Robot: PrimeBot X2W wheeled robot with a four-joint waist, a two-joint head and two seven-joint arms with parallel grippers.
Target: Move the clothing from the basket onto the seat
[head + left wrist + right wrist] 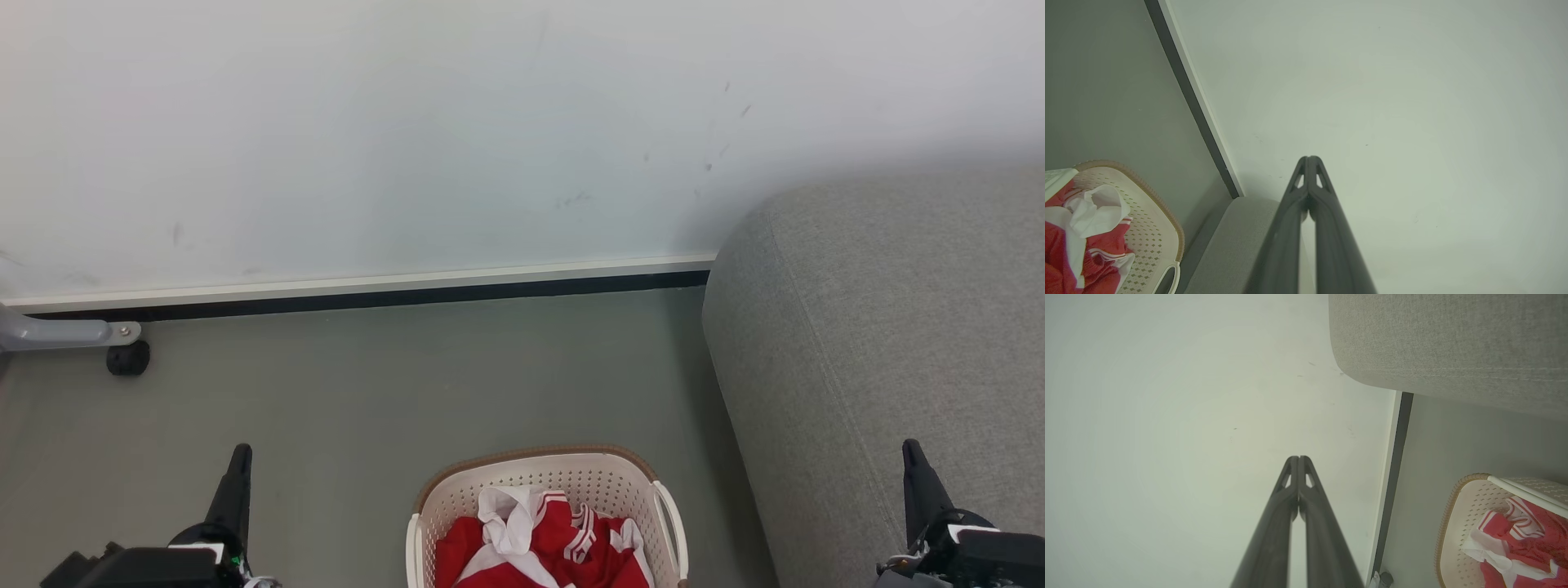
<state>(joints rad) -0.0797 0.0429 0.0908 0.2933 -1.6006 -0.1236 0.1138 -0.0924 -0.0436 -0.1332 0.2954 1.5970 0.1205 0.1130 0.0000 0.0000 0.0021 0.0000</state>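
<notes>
The red and white clothing (pixel 543 543) lies crumpled inside the cream basket (pixel 535 474) on the floor at the bottom centre. The grey seat (pixel 882 343) rises just right of it. My left gripper (pixel 241 452) is shut and empty, low at the left, well apart from the basket. Over the seat's front edge at the lower right stands my right gripper (pixel 911 447), also shut and empty. In the left wrist view the gripper (pixel 1309 158) points at the wall, with clothing (pixel 1069 245), basket (pixel 1155 228) and seat (pixel 1233 245) lower left. The right wrist view has its gripper (pixel 1298 458), clothing (pixel 1523 543), basket (pixel 1457 514) and seat (pixel 1453 339).
A white wall (pixel 408 139) with a dark baseboard (pixel 367 298) runs behind. A grey metal leg with a black caster (pixel 128 358) stands at the far left. Grey floor (pixel 408 384) lies between my left gripper, the basket and the wall.
</notes>
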